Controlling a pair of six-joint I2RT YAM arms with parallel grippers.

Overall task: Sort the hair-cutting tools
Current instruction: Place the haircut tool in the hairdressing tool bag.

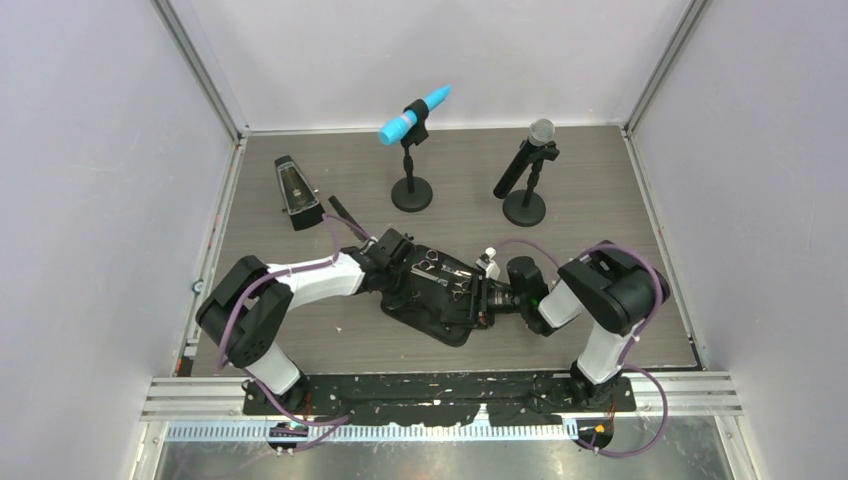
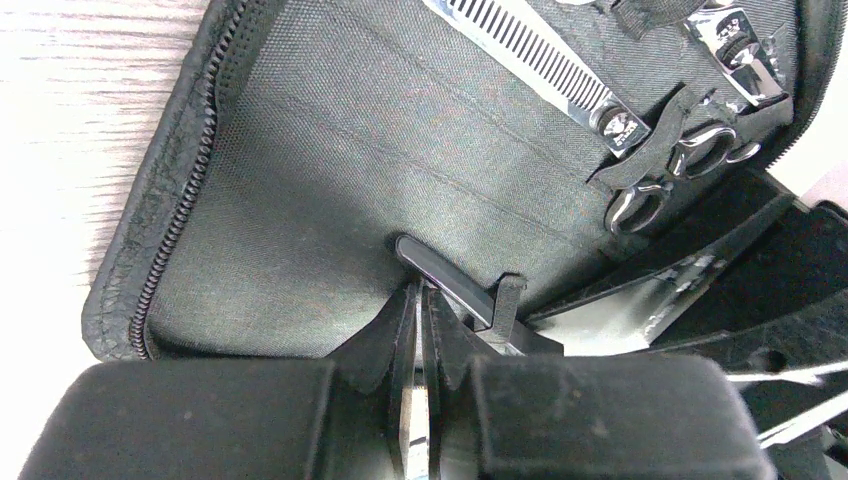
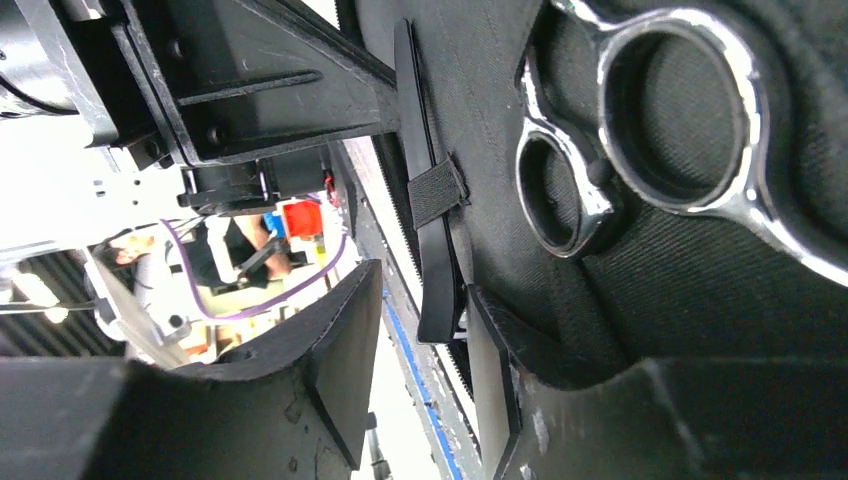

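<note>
A: Left claw point(image 2: 420, 300) clenched almost flat, tips at one end of a thin black hair clip point(image 2: 445, 278) inside the open zip case point(image 2: 330, 180). Whether it actually pinches the clip, I cannot tell.
B: Right claw point(image 3: 422, 288) released, fingers point(image 3: 340, 350) either side of the clip's other end. An elastic loop point(image 2: 508, 300) crosses the clip.
A: Silver scissors point(image 2: 618, 124) strapped further along the lining. Case lies on the tabletop point(image 1: 330, 345), between the arms.
</note>
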